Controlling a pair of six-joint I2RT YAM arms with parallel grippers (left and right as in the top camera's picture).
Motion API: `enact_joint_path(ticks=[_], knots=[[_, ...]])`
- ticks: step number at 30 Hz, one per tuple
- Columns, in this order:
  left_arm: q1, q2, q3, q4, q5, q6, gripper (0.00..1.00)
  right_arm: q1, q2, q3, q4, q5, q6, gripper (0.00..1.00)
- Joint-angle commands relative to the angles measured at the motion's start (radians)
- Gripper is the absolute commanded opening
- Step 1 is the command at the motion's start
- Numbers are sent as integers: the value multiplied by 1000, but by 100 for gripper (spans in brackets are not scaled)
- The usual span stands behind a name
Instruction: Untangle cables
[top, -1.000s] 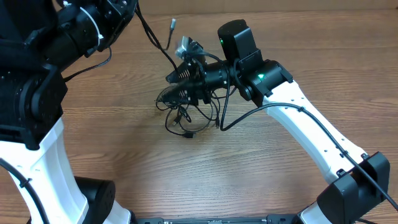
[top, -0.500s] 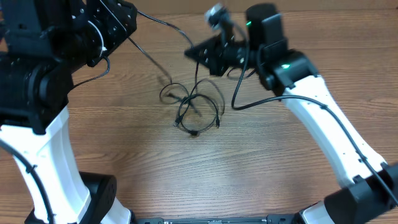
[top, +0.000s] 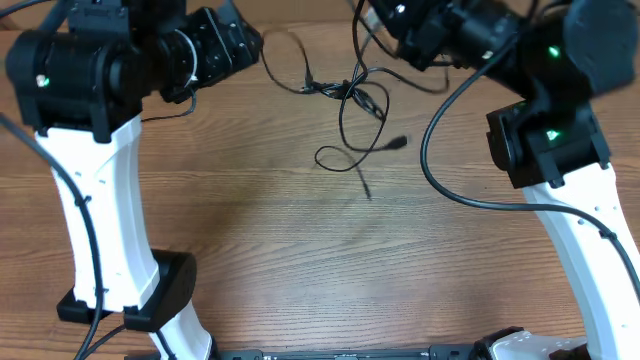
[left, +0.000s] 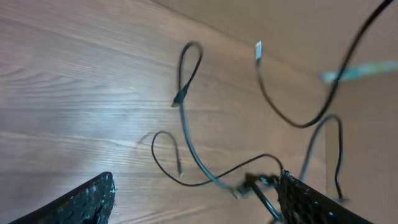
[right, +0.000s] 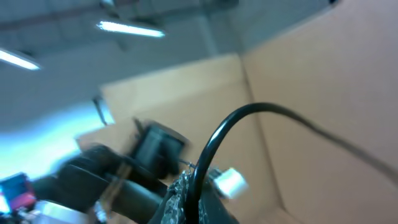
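**Step in hand:** pulling the knot apart. Your right gripper is clamped on one strand of the thin black flexible cables, and that strand rises in an arc from between its fingers. Your left gripper stands wide and holds nothing, though a strand lies just beside one of its fingers.

**Location:** the cables hang above the brown wood-grain table, toward 12 o'clock of its middle, between the two grippers. The knot is not yet undone — several strands cross there.

**Orientation:** seen from overhead, the bundle's long axis runs roughly 12 to 6 o'clock, from the held strand down to a loose tail. One side strand leads off to 10 o'clock. The small dark plug end points about 2 o'clock.

**Next move, in my judgement:** close your left gripper on the 10 o'clock strand and draw it away from the right — slowly, lest the knot tighten.
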Motion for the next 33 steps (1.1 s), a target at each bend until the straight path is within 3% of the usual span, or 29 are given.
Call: enact_joint_path(ticks=[1,4,9,11,16,28,33], knots=[[-18,33,-5,-2,155,196,85,0,-5,17,47,10,180,4],[-45,52,-5,-2,246,353,89,-4,-4,17,40,11,179,4],[-81,60,-5,-2,256,494,95,-63,-3,17,-42,36,175,4],[-89,60,-5,-2,255,507,98,-101,-2,17,-76,35,176,4],[-113,63,-40,-2,256,505,93,-152,-2,17,-101,13,216,4],[-148,63,-209,66,256,292,88,-146,-1,16,-155,-24,232,4],[-151,73,-209,111,248,55,87,-137,0,14,-191,-24,232,4]])
